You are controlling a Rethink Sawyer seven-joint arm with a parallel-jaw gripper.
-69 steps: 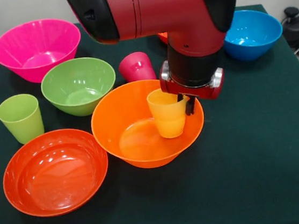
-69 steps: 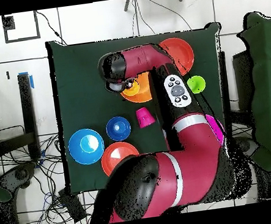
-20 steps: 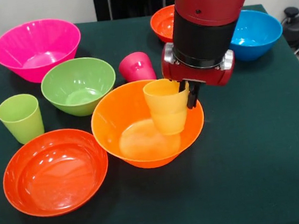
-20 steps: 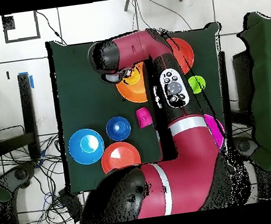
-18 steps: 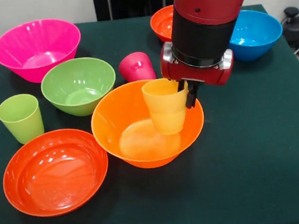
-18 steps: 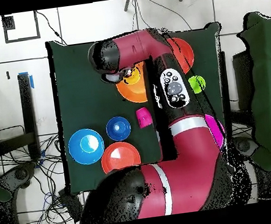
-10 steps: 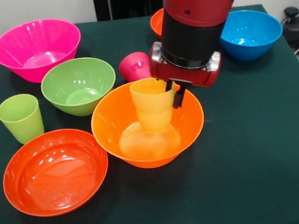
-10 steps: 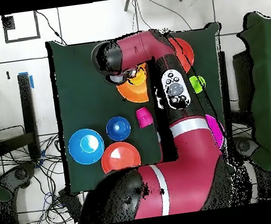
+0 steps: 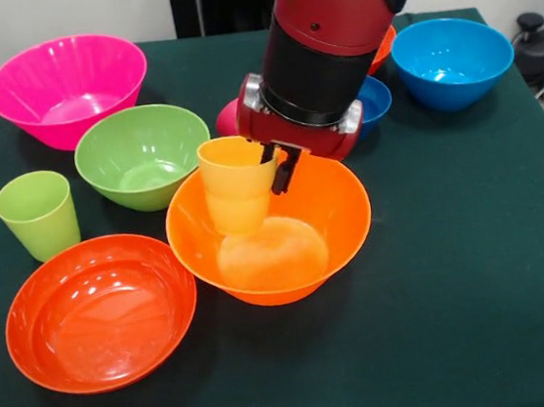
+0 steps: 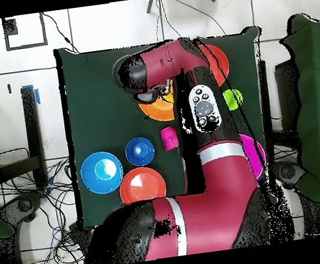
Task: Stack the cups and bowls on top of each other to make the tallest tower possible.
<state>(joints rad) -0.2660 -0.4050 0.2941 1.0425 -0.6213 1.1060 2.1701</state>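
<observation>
Shallow red-orange glossy plastic bowl [image 9: 101, 311] sitting nearest, untouched. Yellow-orange tapered plastic cup [image 9: 235, 197] being held by rim in closed jaws of gripper [image 9: 276, 163], lifted over big orange plastic bowl [image 9: 334, 226]. Step judged: cup being carried. Next: upturned base being needed. Lime green cup [image 9: 37, 213], green bowl [image 9: 142, 154], big pink bowl [image 9: 67, 87] lying beyond.

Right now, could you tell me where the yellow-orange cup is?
In the front view, the yellow-orange cup hangs in the gripper over the left side of the big orange bowl, right of the green bowl.
</observation>
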